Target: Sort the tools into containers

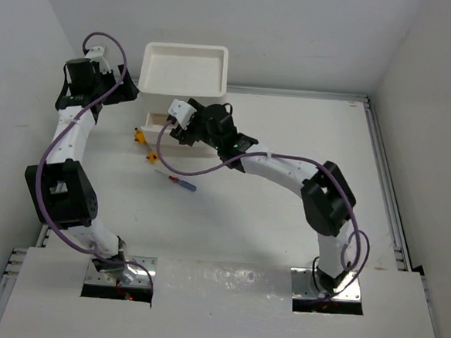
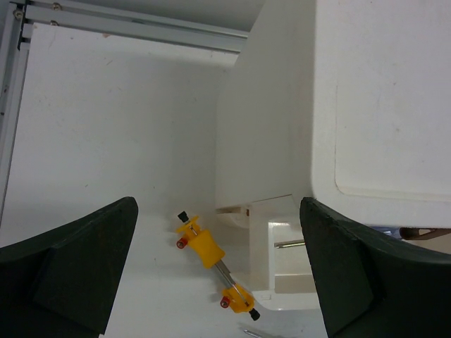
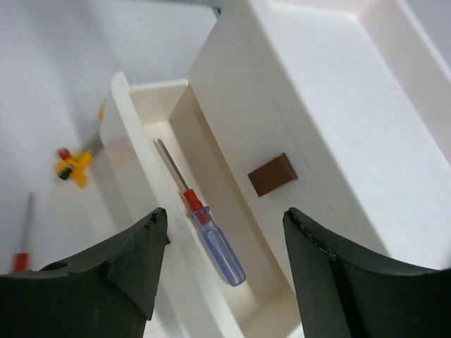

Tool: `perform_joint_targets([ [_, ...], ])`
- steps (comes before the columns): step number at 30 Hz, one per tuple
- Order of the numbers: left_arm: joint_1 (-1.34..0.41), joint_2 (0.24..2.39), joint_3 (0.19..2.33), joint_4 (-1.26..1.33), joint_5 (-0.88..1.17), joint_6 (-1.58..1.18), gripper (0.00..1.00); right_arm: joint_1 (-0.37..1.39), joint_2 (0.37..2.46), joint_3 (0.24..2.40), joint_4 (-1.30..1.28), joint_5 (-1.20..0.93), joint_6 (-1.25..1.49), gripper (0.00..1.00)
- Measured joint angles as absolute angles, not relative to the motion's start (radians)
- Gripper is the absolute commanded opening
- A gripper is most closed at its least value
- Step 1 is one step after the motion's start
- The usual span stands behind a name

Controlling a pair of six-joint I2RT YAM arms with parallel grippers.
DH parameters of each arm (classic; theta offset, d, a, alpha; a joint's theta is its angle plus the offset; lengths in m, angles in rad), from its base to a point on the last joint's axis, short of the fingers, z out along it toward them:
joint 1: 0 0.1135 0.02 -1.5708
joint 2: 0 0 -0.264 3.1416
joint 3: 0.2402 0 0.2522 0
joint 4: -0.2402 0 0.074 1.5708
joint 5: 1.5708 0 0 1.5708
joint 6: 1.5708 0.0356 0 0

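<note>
The white box (image 1: 184, 69) stands at the back of the table with its lower drawer (image 3: 134, 151) pulled out. A blue-and-red screwdriver (image 3: 211, 236) lies in that drawer, clear of both fingers. My right gripper (image 3: 224, 218) hangs open just above it. Above the drawer, a brown handle (image 3: 271, 174) marks the drawer that is still shut. A yellow-orange tool (image 2: 208, 250) lies on the table left of the drawer, and my left gripper (image 2: 218, 211) is open and empty above it. A second blue-and-red screwdriver (image 1: 183, 183) lies on the table in front of the box.
The box's recessed tray top (image 1: 150, 79) holds nothing. A metal rail (image 1: 384, 172) runs along the table's right edge, and another rail (image 2: 134, 28) runs along the back. Walls stand close on the left and behind.
</note>
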State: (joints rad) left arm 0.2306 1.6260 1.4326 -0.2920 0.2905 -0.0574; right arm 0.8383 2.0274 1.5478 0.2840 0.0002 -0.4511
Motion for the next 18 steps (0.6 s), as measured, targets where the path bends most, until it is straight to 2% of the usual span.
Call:
perform_joint_targets([
  [4, 0.231, 1.626, 1.433, -0.292, 0.29, -0.057, 0.96, 0.852, 1.897, 1.478, 0.257, -0.048, -0.342, 0.72],
  [8, 0.231, 1.626, 1.433, -0.292, 0.29, -0.059, 0.96, 0.896, 1.88, 1.478, 0.173, -0.078, -0.274, 0.78],
  [12, 0.231, 1.626, 1.433, -0.292, 0.291, -0.063, 0.96, 0.953, 1.968, 1.441, 0.115, -0.039, -0.223, 0.83],
  [18, 0.231, 1.626, 1.433, -0.292, 0.293, -0.065, 0.96, 0.992, 2.188, 1.43, 0.011, 0.044, -0.15, 0.84],
])
